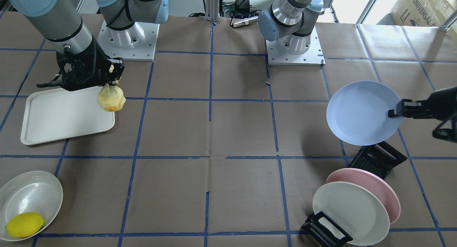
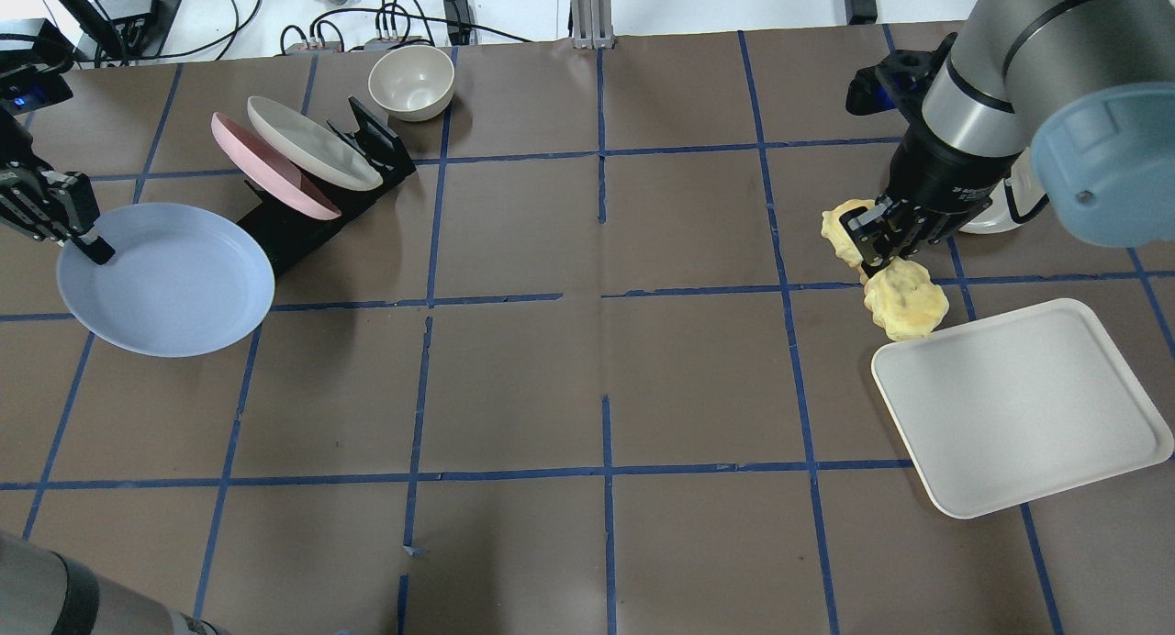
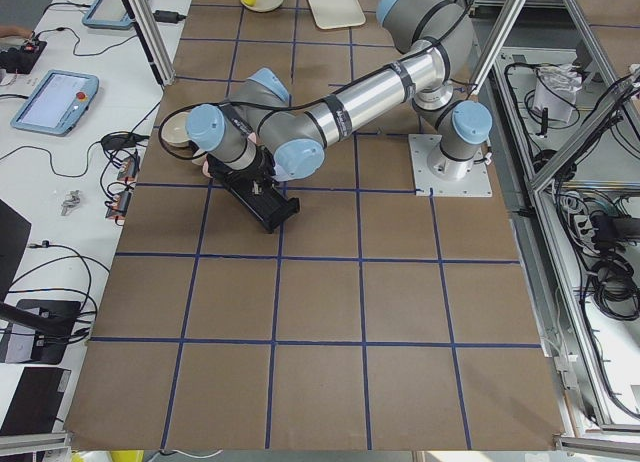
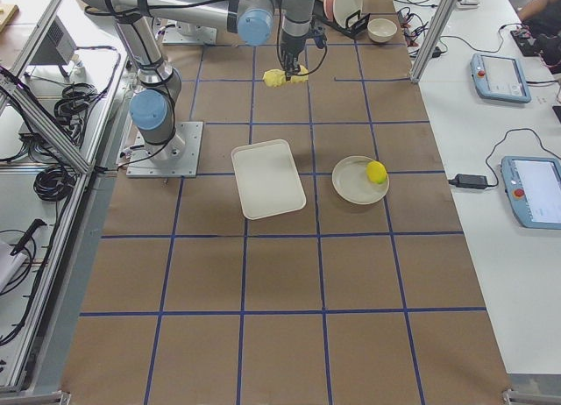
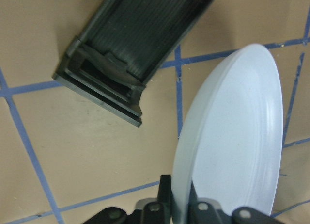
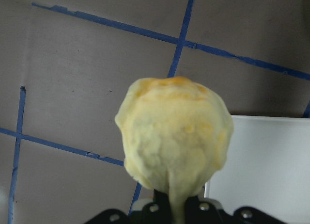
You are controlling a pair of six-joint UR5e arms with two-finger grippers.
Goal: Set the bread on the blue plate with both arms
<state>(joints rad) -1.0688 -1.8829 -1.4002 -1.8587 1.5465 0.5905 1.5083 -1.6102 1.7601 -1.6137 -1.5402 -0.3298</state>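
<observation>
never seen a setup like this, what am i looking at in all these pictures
Two robot arms bolted to a taped table. Views: across the table, behind the robot, each table end, and one camera on each wrist. The right claw pinches a bread roll in the air near a white tray. The left claw grips the rim of a blue plate, held off the table. A pink plate and a cream plate lean in a rack; a lemon lies in a dish.

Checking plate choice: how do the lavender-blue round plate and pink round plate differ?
The lavender-blue round plate is clamped at its rim by the left claw, steeply tilted; the pink round plate stands on edge in the black rack. Both are round and smooth.
</observation>
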